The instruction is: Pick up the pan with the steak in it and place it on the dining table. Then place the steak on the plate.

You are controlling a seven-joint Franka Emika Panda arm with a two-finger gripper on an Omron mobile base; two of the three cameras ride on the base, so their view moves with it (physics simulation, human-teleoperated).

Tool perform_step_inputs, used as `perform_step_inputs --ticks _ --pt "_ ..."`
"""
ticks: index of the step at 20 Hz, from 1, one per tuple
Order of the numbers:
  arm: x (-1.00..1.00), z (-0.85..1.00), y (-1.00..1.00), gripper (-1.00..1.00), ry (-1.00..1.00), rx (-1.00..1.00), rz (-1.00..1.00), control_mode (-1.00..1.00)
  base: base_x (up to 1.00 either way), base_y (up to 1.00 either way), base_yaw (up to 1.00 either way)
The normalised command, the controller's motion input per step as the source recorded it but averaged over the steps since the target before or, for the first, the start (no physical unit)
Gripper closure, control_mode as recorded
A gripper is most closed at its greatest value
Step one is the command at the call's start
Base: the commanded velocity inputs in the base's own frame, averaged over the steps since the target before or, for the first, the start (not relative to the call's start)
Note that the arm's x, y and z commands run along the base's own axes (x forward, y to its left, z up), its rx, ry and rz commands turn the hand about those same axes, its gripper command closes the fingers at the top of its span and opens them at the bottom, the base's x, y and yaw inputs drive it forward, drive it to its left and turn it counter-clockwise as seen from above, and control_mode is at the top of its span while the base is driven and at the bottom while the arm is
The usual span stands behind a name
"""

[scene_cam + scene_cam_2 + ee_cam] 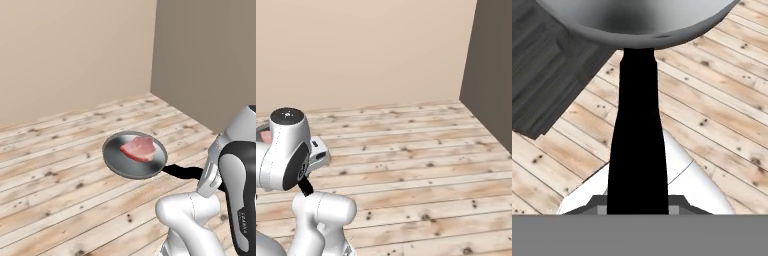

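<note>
While the pan (135,156) hangs in the air above the wooden floor (60,170), the steak (138,149) lies flat inside it, a little toward the far side of the bowl, and nothing else supports the load. Its black handle (182,172) runs back toward the arm and vanishes behind the white wrist; in the hand view the same handle (637,145) rises straight up the middle to the near rim of the pan (637,25), so the gripper is clamped on the handle's near end — though the fingertips themselves are hidden behind it and cannot be made out. In the right base view a sliver of pink shows at the left edge behind the arm's shoulder, probably the steak, but too little to be sure.

By my reading, the step in hand is the carry: the pan is lifted and on its way, with no plate anywhere in these views — only plain walls, floorboards and, at the left of the hand view, a dark wooden surface, perhaps a table top. The next move calls for bringing the dining table fully into sight, then lowering the pan level onto its top well clear of the sink. Keeping the pan flat matters, since the steak sits loose and a tilt could slide it toward the rim. Only after the pan rests there can the handle be released and the steak taken to the plate.
</note>
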Motion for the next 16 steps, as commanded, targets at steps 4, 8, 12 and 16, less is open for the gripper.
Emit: perform_step_inputs --ticks 4,8,12,16 --pt "0.0 0.0 0.0 1.0 0.0 0.0 0.0 1.0 1.0 0.1 0.0" --pt "0.0 0.0 0.0 1.0 0.0 0.0 0.0 1.0 1.0 0.1 0.0" --pt "0.0 0.0 0.0 1.0 0.0 0.0 0.0 1.0 1.0 0.11 0.0" --pt "0.0 0.0 0.0 1.0 0.0 0.0 0.0 1.0 1.0 0.12 0.0"
